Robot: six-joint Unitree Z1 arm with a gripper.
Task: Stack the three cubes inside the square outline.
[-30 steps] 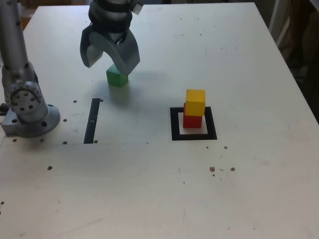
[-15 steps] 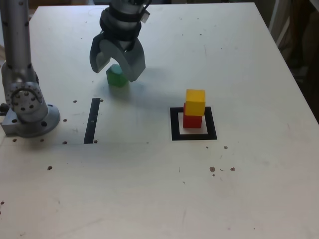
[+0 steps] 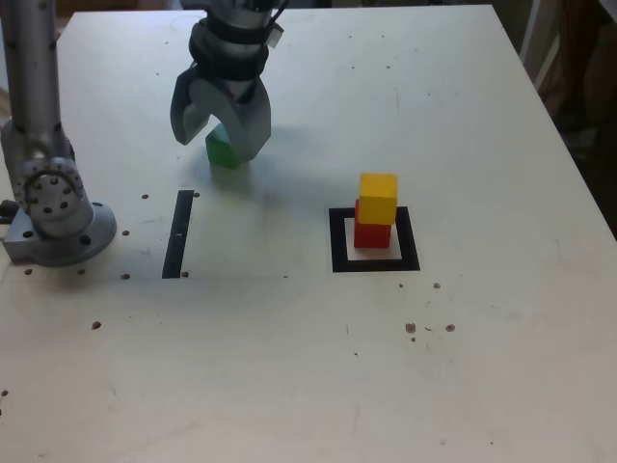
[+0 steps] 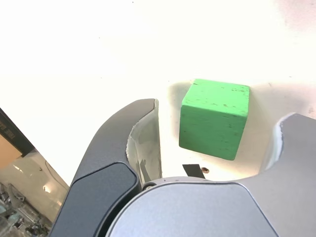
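The green cube (image 3: 220,152) rests on the table at the exterior view's upper left. My gripper (image 3: 217,143) is lowered over it, open, one grey finger on each side. In the wrist view the green cube (image 4: 215,118) lies between the fingers (image 4: 129,132) of the gripper (image 4: 219,112), with a gap showing on both sides. Right of the middle in the exterior view, the yellow cube (image 3: 378,198) sits on the red cube (image 3: 371,234), slightly offset. That red cube stands inside the square outline (image 3: 337,243).
A narrow black strip (image 3: 177,234) lies on the table between the arm's grey base (image 3: 58,217) and the square. The table's right edge (image 3: 569,145) borders dark clutter.
The gripper has come down from above the green cube to straddle it, and its fingers have narrowed around it. The cubes have not moved.
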